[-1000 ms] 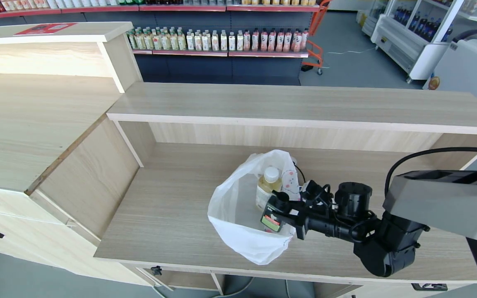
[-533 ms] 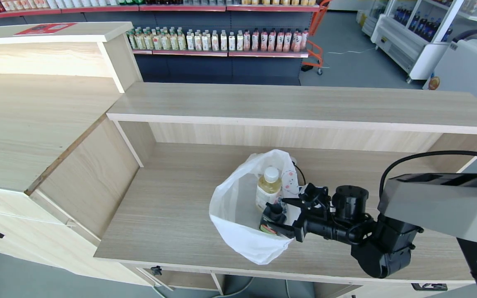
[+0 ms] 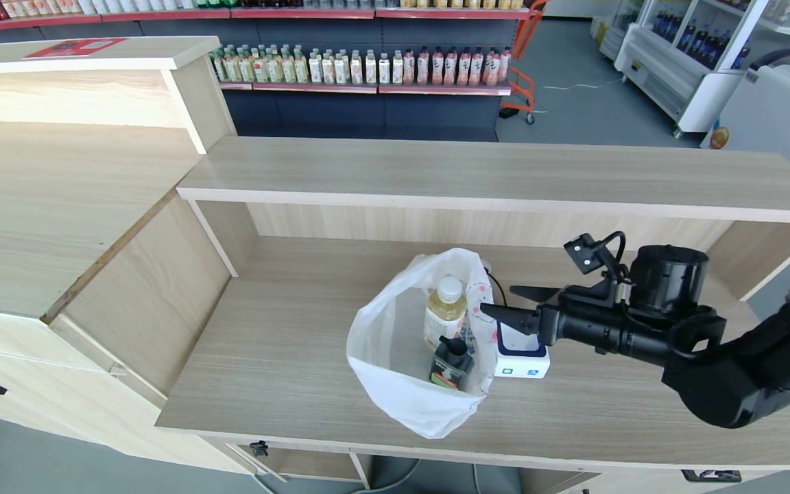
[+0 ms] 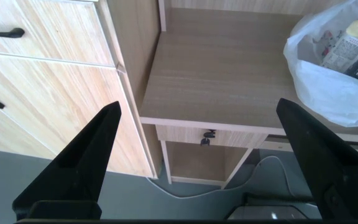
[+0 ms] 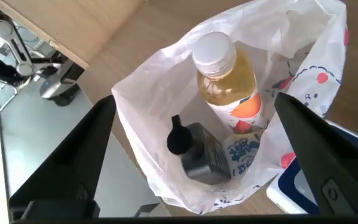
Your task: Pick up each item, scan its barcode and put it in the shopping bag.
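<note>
1. Right arm reaches level across the surface (image 3: 285, 357); the right tool (image 3: 499, 300) is spread wide at the shopping bag's (image 3: 395, 370) rim.
2. The bag stands near the front edge, holding a pale bottle (image 3: 446, 309) and a dark bottle (image 3: 451, 360).
3. Left tool (image 4: 197, 104), spread, hangs off the front-left corner.
4. White box (image 3: 522, 363), just right of the bag.

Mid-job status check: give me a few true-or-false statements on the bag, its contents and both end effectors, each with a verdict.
1. The right end effector is open and empty. True.
2. The dark black-capped bottle lies on the counter outside the shopping bag. False: it sits inside the bag.
3. The white-capped bottle stands in the bag. True.
4. The white scanner box sits on the bag's left. False: it sits on the bag's right.
5. The left end effector is shut. False: it is open.
</note>
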